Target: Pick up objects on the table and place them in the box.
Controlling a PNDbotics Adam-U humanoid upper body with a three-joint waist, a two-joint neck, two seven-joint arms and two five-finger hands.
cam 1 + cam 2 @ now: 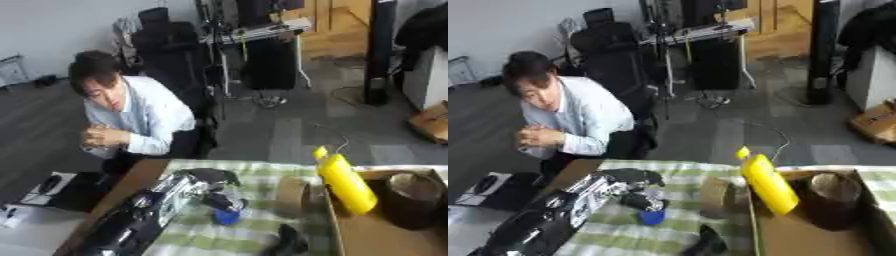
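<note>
My left arm reaches in from the lower left over the green checked tablecloth (254, 230). My left hand (210, 179) is curled round a small clear thing with a blue end (227, 217), which points down just above the cloth. A yellow bottle (346, 184) leans over the left wall of the cardboard box (363, 237) at the right. Inside the box sits a dark brown round container (411, 199). A brown tape roll (293, 195) stands on edge between my left hand and the box. A dark object stands on the cloth at the bottom edge, left of the box.
A person crouches just beyond the table's far left corner, hands together, touching nothing on it. The table's left edge (131, 182) runs along my left arm. Dark items lie on a white desk at the lower left.
</note>
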